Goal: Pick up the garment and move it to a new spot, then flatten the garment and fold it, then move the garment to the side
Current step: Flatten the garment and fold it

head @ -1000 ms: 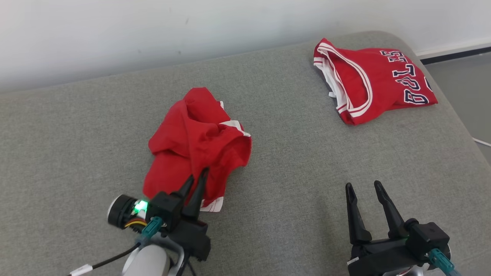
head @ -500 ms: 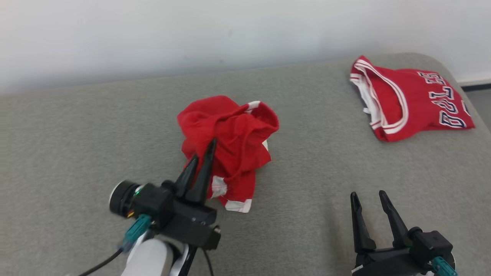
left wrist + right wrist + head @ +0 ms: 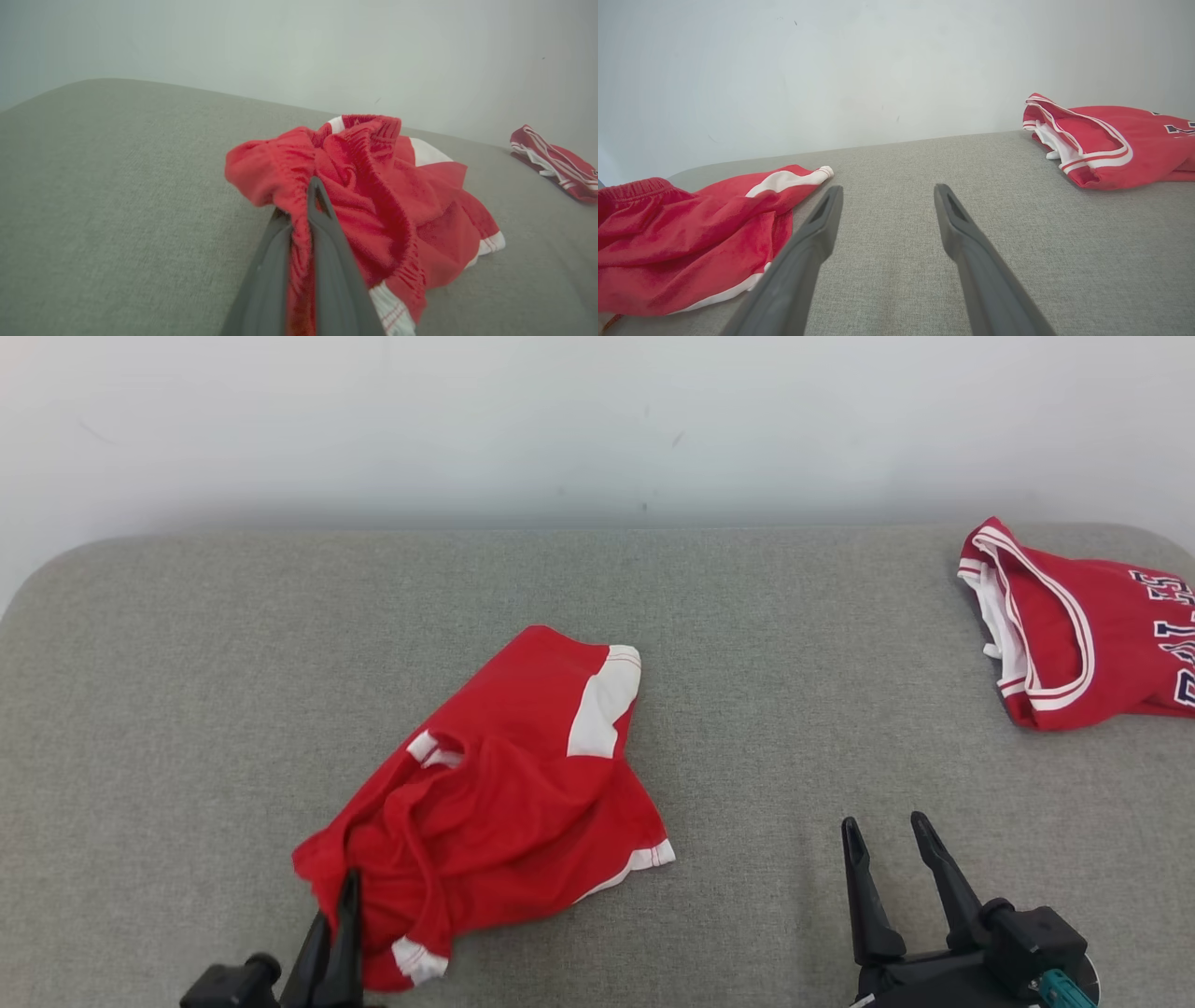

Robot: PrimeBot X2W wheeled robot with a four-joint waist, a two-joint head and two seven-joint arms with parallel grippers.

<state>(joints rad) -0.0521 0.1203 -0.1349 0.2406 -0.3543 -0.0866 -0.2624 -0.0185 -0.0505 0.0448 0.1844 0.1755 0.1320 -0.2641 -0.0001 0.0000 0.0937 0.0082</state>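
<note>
1. The garment [image 3: 504, 793] is a red piece of soft cloth with white panels. It lies crumpled on the grey padded surface [image 3: 747, 616], a little left of the middle in the head view.
2. One white panel is at its far edge, and narrow white trim shows at its near corners.
3. The left gripper [image 3: 341, 905] is at the near-left corner of the garment, and its two dark fingers are closed tightly on the cloth.
4. In the left wrist view the gathered, elastic-looking red edge of the garment [image 3: 373, 186] runs between the fingers of the left gripper [image 3: 301, 205]. The pinched part is bunched up higher than the rest, which spreads out on the surface.
5. The right gripper [image 3: 884, 821] is to the right of the garment and well apart from it. Its fingers stand wide apart with nothing between them.
6. In the right wrist view the right gripper [image 3: 888, 189] points over the bare grey surface toward the pale wall [image 3: 831, 70]. It does not touch the surface.
7. A second red jersey [image 3: 1074, 644], with striped trim and dark lettering, lies at the far right corner of the surface, well apart from both grippers.
</note>
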